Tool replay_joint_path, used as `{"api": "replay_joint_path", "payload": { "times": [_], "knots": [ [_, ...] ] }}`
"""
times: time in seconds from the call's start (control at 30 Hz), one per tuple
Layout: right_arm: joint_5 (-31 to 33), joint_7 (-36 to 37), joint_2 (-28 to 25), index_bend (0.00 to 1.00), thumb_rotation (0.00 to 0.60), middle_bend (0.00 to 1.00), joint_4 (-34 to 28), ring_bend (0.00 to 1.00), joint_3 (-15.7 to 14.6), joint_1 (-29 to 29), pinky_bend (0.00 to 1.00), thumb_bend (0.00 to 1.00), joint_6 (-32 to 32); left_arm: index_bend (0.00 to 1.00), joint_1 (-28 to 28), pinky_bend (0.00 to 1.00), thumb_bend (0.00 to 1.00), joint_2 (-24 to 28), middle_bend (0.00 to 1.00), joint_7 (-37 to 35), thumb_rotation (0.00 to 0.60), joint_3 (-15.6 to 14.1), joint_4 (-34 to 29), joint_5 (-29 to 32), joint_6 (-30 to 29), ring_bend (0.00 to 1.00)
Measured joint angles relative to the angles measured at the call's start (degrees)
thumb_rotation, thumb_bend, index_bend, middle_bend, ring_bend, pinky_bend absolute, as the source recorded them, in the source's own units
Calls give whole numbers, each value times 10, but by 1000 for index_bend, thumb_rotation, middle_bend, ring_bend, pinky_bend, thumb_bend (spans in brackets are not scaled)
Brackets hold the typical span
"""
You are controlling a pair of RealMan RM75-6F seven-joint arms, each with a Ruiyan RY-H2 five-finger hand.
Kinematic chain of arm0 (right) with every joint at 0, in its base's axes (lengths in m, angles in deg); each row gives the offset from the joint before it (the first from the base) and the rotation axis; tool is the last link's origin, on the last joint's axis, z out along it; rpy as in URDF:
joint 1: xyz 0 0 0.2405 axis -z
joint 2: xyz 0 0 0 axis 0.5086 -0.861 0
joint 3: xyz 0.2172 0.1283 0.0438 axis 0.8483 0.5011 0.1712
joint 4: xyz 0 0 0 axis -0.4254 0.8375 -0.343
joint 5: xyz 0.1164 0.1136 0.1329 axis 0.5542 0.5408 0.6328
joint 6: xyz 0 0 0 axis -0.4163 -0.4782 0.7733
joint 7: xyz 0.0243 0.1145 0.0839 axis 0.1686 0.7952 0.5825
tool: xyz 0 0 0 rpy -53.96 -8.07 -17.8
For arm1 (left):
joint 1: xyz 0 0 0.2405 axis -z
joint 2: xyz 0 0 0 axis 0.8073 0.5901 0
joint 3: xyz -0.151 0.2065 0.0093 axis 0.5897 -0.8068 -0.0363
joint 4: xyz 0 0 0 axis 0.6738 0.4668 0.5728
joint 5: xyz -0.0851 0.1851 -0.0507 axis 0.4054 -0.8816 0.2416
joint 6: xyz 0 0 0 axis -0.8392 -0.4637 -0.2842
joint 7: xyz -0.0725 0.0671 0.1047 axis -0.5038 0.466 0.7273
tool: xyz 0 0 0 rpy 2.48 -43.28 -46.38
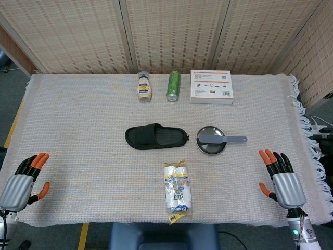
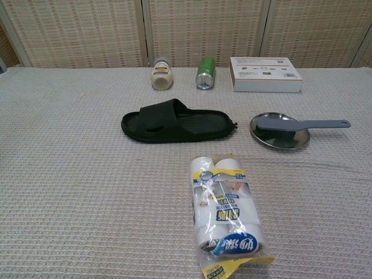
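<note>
Both hands hover at the near edge of the bench, well apart, and hold nothing. Left hand hovers at the near left corner with its fingers spread; right hand hovers at the near right corner, fingers likewise apart. Only the head view shows them.

Between the hands, near the front edge, lies a pack of white rolls in clear plastic with a blue and yellow label at its near end; the label carries Chinese writing too small to read. It is well apart from both hands.

Farther back, at mid-bench, a black slipper lies on its sole, toe to the left. Just right of it sits a round metal plate with a grey brush lying across it, handle pointing right beyond the rim.

Along the far edge lie three things in a row: a cream bottle on its side, a green can on its side just right of it, and a flat white box with an orange edge and small print that cannot be read.

A woven pale cloth covers the bench, fringed at the right end.
</note>
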Motion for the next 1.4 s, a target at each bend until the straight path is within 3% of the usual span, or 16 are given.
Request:
{"api": "replay_joint_path", "payload": {
  "times": [0.37,0.77,0.87,1.1,1.4],
  "knots": [
    [35,3,18,0,600,2,4,0,15,-10,0,182,26,0,1,97,462,2,0,-4,600,0,-4,-6,-6,0],
    [114,-55,50,99,600,72,13,0,92,-155,0,182,213,0,-6,99,462,8,0,-16,600,-2,-9,-28,-36,0],
    [141,-78,74,133,600,108,35,0,108,-189,0,182,248,0,-9,100,462,8,0,-21,600,-3,-5,-39,-49,0],
    [227,-137,165,209,600,173,150,0,143,-275,0,182,317,0,-16,103,461,19,0,-29,600,0,-12,-6,-37,0],
    [266,-152,231,258,600,191,241,17,153,-329,29,182,345,0,-22,104,461,24,0,-31,600,1,-15,-5,-43,0]
  ]
}}
